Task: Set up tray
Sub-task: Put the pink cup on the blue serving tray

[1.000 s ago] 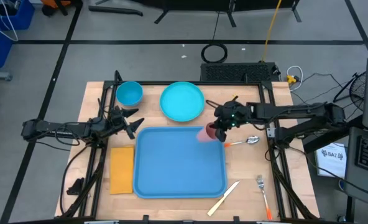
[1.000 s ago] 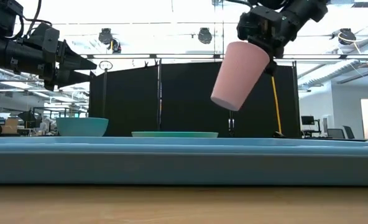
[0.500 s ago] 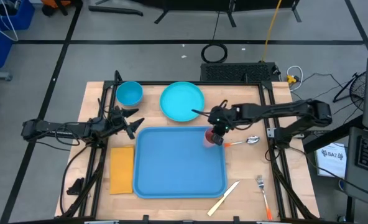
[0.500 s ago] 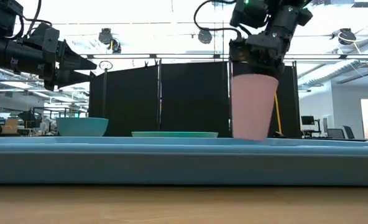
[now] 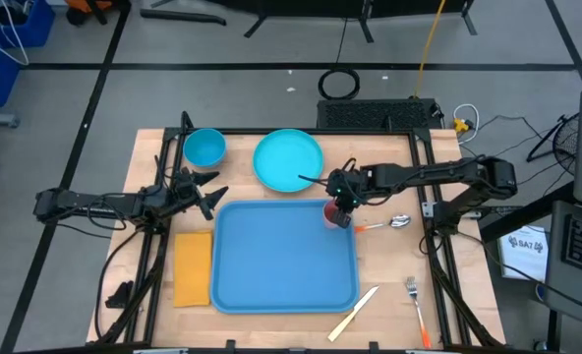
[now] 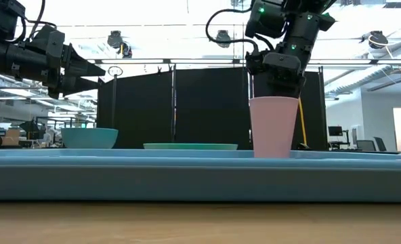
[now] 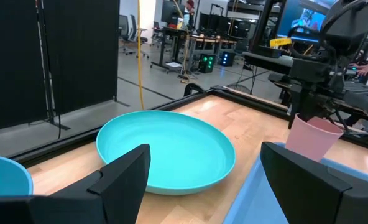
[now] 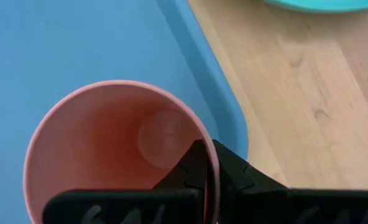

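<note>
- Seen from above, the tray (image 5: 283, 256) lies flat mid-table, between the napkin (image 5: 194, 266) and the spoon (image 5: 387, 223); it looks stiff and light, best taken by its raised rim. The right gripper (image 5: 338, 205) hides most of the pink cup (image 5: 331, 214).
- At table height, the cup (image 6: 273, 127) stands upright on the tray's far side, its rim pinched by the right gripper's closed fingers; the tray's floor is hidden behind its near wall.
- From the left wrist, the left gripper (image 7: 202, 177) hovers spread wide and empty near the plate (image 7: 165, 152).
- From the right wrist, the cup's wall (image 8: 47, 130) sits near the tray's corner.
</note>
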